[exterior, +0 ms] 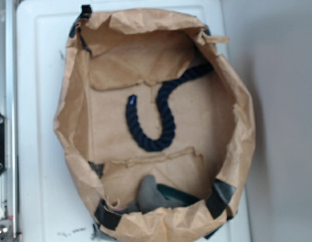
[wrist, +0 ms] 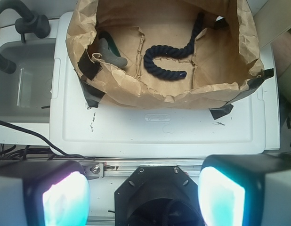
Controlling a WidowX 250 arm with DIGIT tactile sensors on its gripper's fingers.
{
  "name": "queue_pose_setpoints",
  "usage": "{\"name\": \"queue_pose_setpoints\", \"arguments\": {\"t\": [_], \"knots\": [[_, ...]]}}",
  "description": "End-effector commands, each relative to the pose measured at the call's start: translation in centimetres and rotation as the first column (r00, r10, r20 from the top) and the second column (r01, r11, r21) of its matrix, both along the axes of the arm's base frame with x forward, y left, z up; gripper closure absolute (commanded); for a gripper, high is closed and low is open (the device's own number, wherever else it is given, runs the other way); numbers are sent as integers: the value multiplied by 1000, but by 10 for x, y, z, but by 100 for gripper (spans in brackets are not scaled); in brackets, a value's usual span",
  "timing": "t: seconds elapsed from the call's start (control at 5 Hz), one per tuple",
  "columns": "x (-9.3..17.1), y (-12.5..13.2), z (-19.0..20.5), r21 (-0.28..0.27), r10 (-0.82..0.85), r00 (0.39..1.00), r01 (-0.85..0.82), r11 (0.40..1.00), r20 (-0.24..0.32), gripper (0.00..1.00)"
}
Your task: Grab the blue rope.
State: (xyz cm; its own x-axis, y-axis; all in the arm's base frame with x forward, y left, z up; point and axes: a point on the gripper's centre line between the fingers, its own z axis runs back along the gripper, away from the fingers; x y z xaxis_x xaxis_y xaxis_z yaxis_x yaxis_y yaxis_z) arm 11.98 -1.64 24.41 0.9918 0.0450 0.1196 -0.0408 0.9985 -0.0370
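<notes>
While my pincer (wrist: pixel 144 195) hangs released, well short of the paper bag (wrist: pixel 89 35), I am approaching; next I must descend onto the blue rope (wrist: pixel 157 68) inside it.

The blue rope's (exterior: pixel 163 113) far end vanished under the paper bag's (exterior: pixel 75 126) folded rim at upper right. A grey object (exterior: pixel 148 196) at lower centre was too blurred to identify.

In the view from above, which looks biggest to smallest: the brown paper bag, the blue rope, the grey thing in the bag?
1. The brown paper bag, clearly largest; it holds the other two.
2. The blue rope, a long hook-shaped curve.
3. The grey thing, smallest, though the bag's edge partly hides it, so its full size is unsure.
</notes>
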Motion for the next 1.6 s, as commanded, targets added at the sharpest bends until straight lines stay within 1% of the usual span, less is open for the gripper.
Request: {"name": "queue_pose_setpoints", "arguments": {"t": [0.0, 0.4, 0.6, 0.8, 1.0, 1.2, 1.4], "knots": [[0, 0, 0, 0, 0, 1000, 0, 1000, 0, 0], [0, 0, 0, 0, 0, 1000, 0, 1000, 0, 0], [31, 14, -5, -12, 37, 999, -37, 999, 15, 0], [48, 22, -9, -23, 73, 997, -73, 997, 1, 0], [96, 37, -29, -7, 84, 996, -84, 996, 1, 0], [103, 27, -49, -8, -10, 1000, 11, 1000, 18, 0], [99, 18, -65, 9, -65, 998, 65, 998, 22, 0]]}}
